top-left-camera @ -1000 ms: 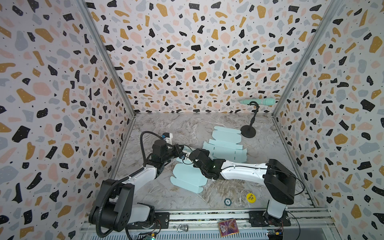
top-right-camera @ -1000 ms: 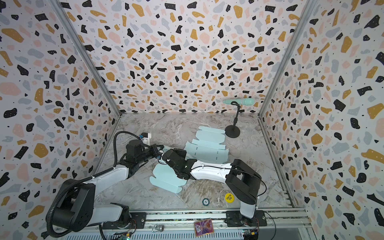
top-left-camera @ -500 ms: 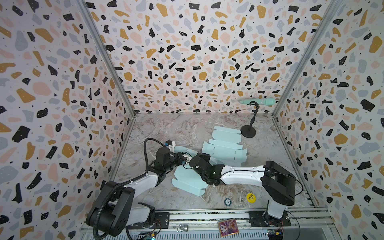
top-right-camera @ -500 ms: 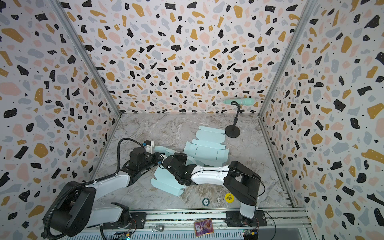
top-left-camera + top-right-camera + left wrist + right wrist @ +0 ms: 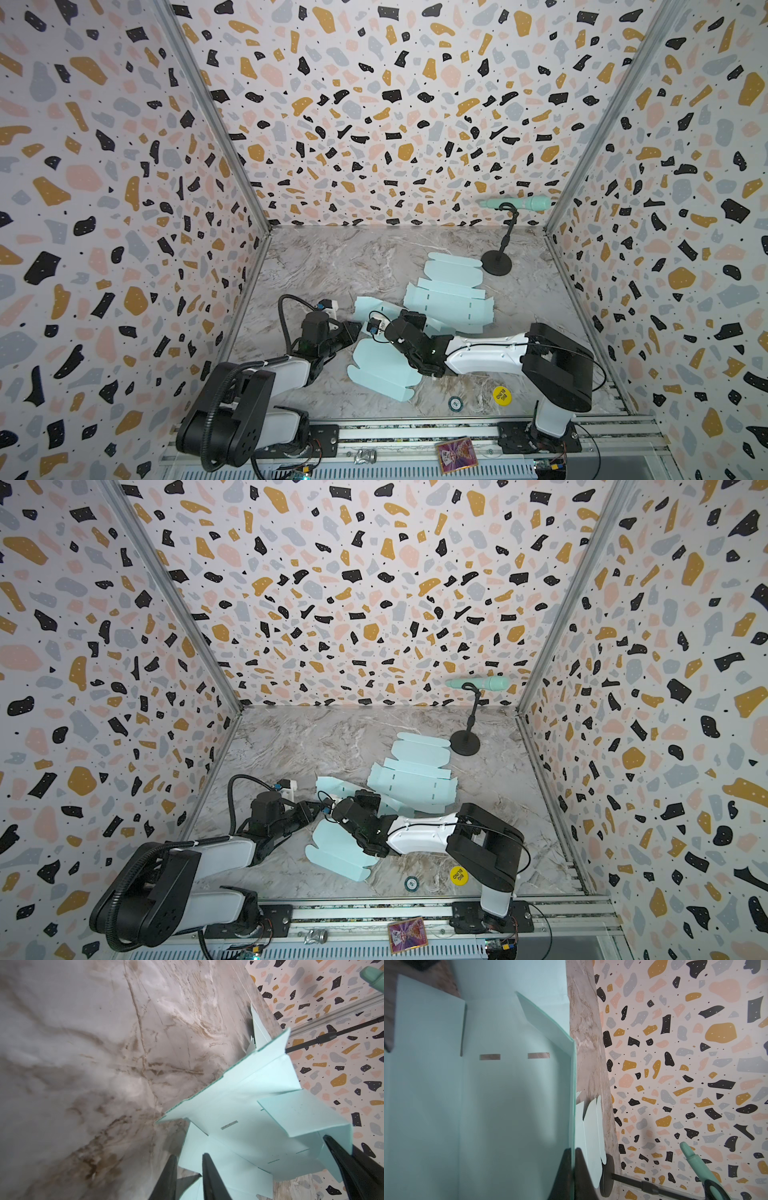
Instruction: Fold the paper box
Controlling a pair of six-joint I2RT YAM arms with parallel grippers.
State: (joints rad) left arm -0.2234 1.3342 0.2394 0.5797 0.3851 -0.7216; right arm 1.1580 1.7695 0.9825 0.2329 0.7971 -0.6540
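Paper box (image 5: 380,370) part-folded on surface (image 5: 332,257), near front, centre. Left pincer (image 5: 189,1157): narrow gap, flap edge inside gap, contact unclear. Right pincer (image 5: 572,1150): clamped on raised box wall. Pincer tips hard to make out in both top views. Flat spare blanks (image 5: 451,305) overlapping farther back, near black stand (image 5: 496,264).

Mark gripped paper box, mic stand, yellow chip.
paper box (image 5: 380,370), in a top view, near flap panel.
mic stand (image 5: 496,264), in a top view, round base.
yellow chip (image 5: 501,395), in a top view, printed face.
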